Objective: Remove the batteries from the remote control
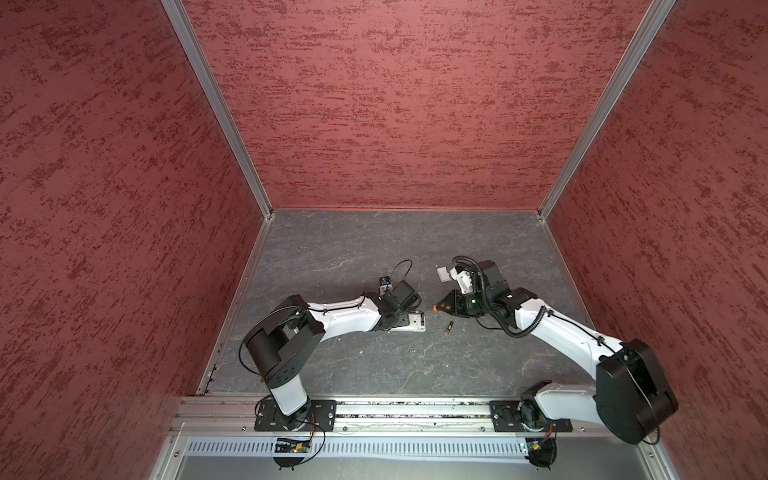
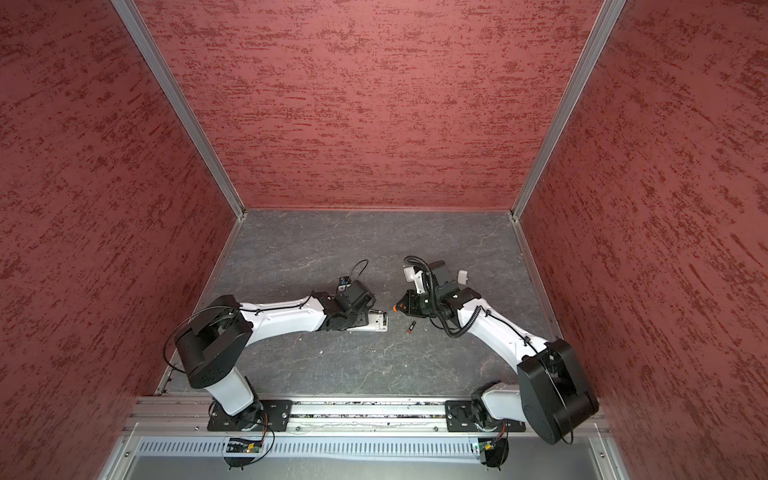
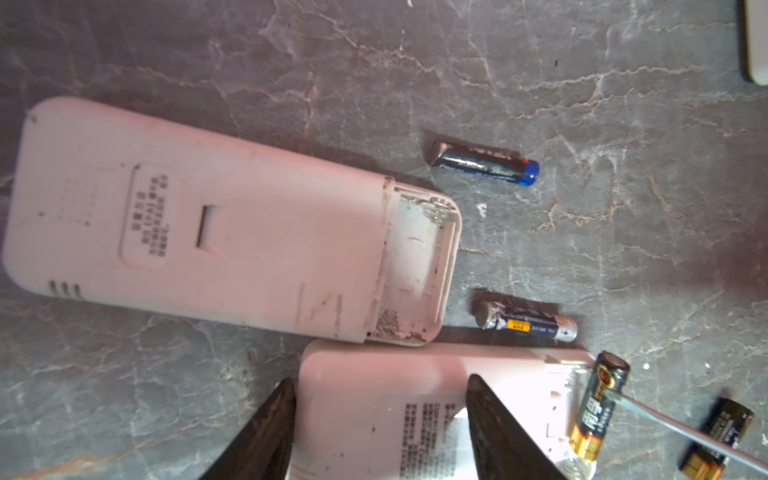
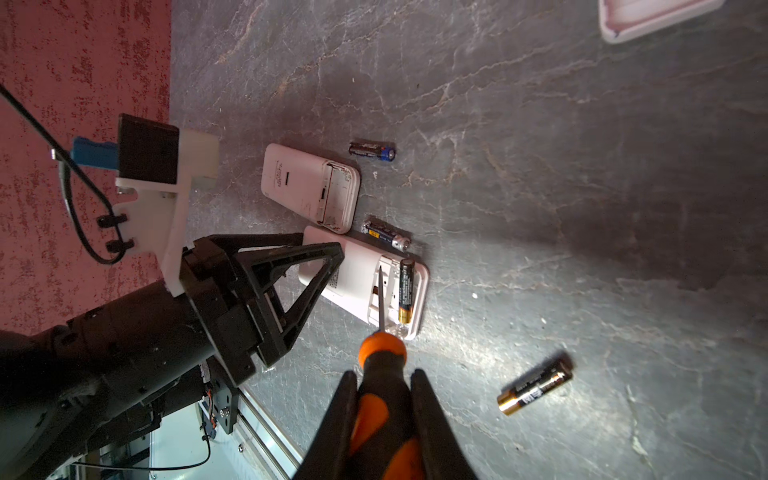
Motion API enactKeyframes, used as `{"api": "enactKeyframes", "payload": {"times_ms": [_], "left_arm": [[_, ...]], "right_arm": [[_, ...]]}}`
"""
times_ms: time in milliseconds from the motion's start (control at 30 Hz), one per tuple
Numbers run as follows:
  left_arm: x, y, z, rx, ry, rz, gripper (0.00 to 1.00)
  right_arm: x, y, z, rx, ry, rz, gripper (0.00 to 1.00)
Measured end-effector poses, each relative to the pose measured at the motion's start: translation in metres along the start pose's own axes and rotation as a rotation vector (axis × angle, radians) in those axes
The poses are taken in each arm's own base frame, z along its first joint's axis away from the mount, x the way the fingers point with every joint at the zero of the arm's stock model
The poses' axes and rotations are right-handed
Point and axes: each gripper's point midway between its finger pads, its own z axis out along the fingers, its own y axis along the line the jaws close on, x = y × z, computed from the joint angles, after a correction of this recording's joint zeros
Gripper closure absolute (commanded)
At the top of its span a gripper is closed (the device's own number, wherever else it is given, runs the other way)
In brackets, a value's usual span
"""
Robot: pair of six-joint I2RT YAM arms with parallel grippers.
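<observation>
My left gripper (image 3: 380, 399) is part open over a white remote control (image 3: 374, 395), which lies on the table, back side up. Its open compartment holds one black-and-gold battery (image 4: 406, 291). My right gripper (image 4: 384, 386) is shut on an orange-and-black screwdriver (image 4: 382, 353), whose blade tip hovers above the compartment. Another black-and-gold battery (image 4: 536, 386) lies loose on the table, seen in both top views (image 1: 449, 328) (image 2: 410, 328). Two blue-marked batteries (image 4: 372, 150) (image 4: 386, 237) lie near a second remote (image 4: 311, 187), whose compartment is empty.
A small white cover (image 2: 462, 276) lies on the grey table beyond my right arm, and shows at the frame edge in the right wrist view (image 4: 656, 16). Red walls enclose the table on three sides. The metal rail (image 1: 415, 409) with the arm bases runs along the front.
</observation>
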Motion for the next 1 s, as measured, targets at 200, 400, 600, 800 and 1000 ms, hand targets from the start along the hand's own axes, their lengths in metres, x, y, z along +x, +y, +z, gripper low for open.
{"api": "enactKeyframes", "payload": {"times_ms": [200,400,600,800,1000], "left_arm": [[0.000,-0.001,0.000,-0.004,-0.003,0.005,0.37],[0.000,-0.002,0.000,-0.006,-0.006,0.007,0.37],[0.000,-0.002,-0.001,-0.009,-0.013,0.012,0.37],[0.000,-0.002,-0.001,-0.010,-0.016,0.015,0.37],[0.000,-0.002,-0.001,-0.011,-0.016,0.015,0.37]], "right_arm": [[0.014,-0.007,0.001,0.004,0.026,0.011,1.00],[0.021,-0.003,0.004,-0.001,0.046,-0.001,1.00],[0.025,-0.006,0.005,0.005,0.056,0.001,1.00],[0.029,-0.009,0.006,0.013,0.067,0.008,1.00],[0.035,-0.012,0.006,0.019,0.079,0.015,1.00]]}}
